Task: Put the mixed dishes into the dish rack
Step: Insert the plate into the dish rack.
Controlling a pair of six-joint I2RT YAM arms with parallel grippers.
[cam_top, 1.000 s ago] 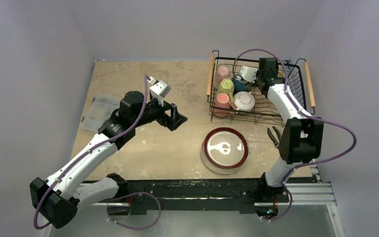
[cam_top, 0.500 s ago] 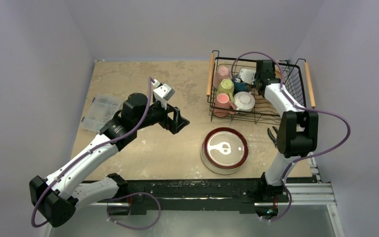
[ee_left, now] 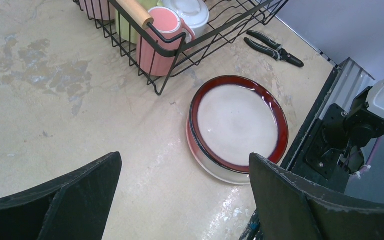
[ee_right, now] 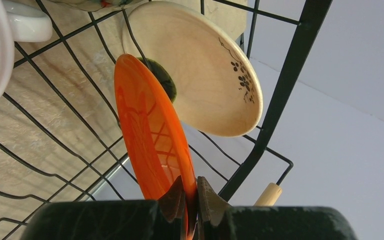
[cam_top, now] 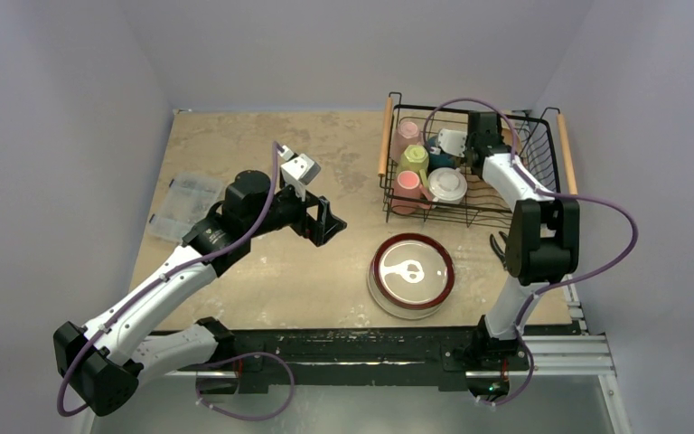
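The right jaws are pinching the lower rim of the red-orange plate (ee_right: pixel 150 130). It stands on edge inside the dish rack (ee_right: pixel 286 80), with a cream flowered plate (ee_right: pixel 210 70) just behind it at 1 o'clock. The left jaws hang spread wide and empty over the tabletop (ee_left: pixel 45 115). At 6 o'clock from the rack, the red-rimmed cream plate (cam_top: pixel 411 269) lies flat, with black pliers (cam_top: pixel 503 249) at its 3 o'clock.

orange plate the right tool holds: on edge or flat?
On edge: the orange plate stands among the dish rack wires, rim pinched by the right tool.
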